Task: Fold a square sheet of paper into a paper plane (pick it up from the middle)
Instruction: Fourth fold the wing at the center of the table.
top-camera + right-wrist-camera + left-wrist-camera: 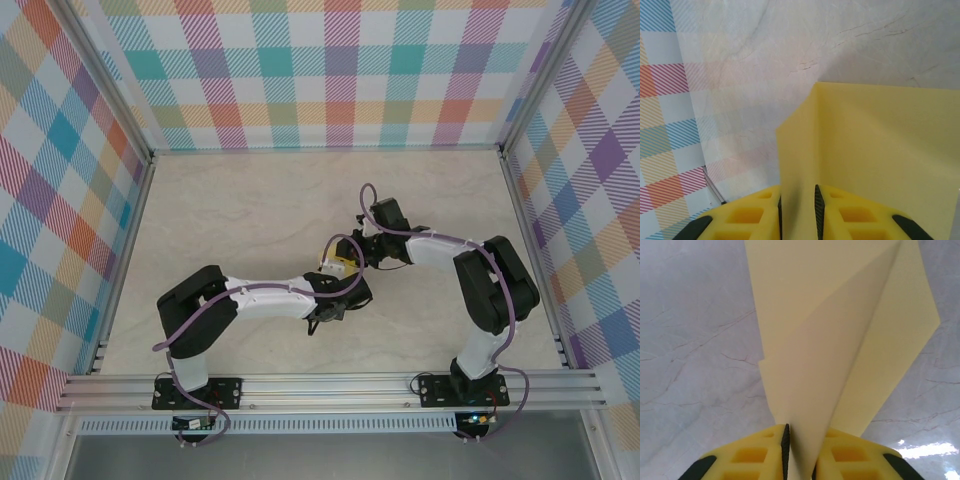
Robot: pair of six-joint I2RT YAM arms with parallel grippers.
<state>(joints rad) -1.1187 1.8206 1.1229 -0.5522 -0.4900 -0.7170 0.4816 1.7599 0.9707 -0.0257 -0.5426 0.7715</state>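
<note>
Pinching the part-folded square sheet of paper (830, 340) aloft, the left claw (799, 452) clamps an edge, the right claw (798, 210) still part open around another; the sheet fans out ahead of both. Next probably needs it lowered to the counter (695, 365) and creased.

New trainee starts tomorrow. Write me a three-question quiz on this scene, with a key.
1. True or false: the yellow paper is crumpled into a ball.
2. Of the left gripper and the right gripper, which pinches the paper? A: left alone. B: right alone. C: both.
3. Fill in: in the left wrist view, a diagonal ____ runs across the paper.
Key: 1 false, it is a smooth sheet; 2 A; 3 fold.
</note>
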